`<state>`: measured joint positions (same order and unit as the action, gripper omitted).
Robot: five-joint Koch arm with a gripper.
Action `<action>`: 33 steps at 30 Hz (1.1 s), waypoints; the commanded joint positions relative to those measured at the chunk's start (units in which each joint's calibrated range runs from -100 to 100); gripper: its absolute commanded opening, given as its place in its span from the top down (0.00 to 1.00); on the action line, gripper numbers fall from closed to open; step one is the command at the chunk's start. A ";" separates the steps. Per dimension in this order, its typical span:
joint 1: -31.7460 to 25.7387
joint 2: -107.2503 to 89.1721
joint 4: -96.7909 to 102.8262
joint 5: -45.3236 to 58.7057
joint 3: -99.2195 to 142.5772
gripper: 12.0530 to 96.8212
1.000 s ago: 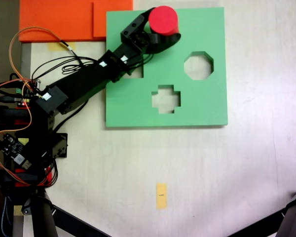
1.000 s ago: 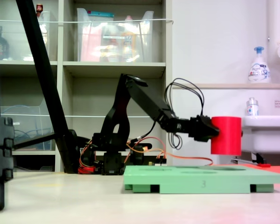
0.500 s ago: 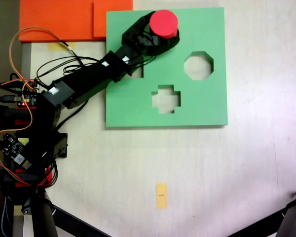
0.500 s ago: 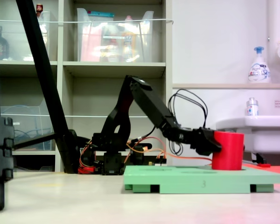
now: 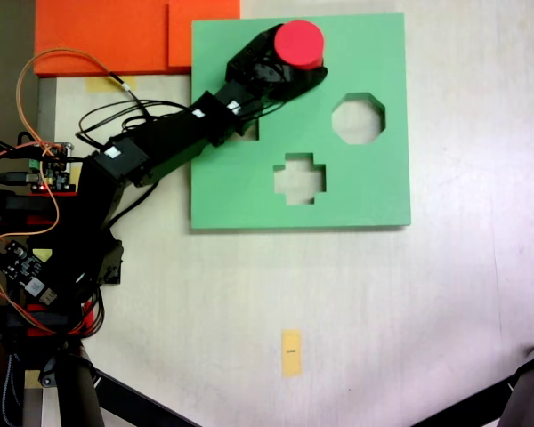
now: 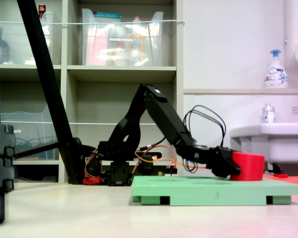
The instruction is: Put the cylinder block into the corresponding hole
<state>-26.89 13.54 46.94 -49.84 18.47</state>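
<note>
Pale desk (image 5: 383,311) carries the green square foam board (image 5: 365,191), orange foam sheets (image 5: 107,36) touching its far-left corner. At that board's top edge the black claw (image 5: 289,64) pinches the short red foam cylinder block (image 5: 300,44), sunk partly into the board's circular cutout. Octagonal (image 5: 358,118) and cross-shaped (image 5: 300,177) cutouts lie nearby, open.

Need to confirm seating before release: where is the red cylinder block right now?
The red cylinder block sits at the green foam board's top edge in the top-down fixed view, gripper around it; side-on, only part shows above the board.
</note>
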 commanded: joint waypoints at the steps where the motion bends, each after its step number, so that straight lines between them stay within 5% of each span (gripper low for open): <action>1: -0.10 -0.83 3.18 -0.29 -5.21 0.64; 6: 0.00 -0.27 3.28 -0.29 -5.31 0.63; 19: -0.73 -9.63 4.72 0.05 4.66 0.14; 30: 0.78 -56.00 0.58 2.25 23.50 0.15; 33: 2.54 -75.00 -14.15 5.23 23.50 0.28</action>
<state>-25.23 -50.34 39.99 -47.11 43.26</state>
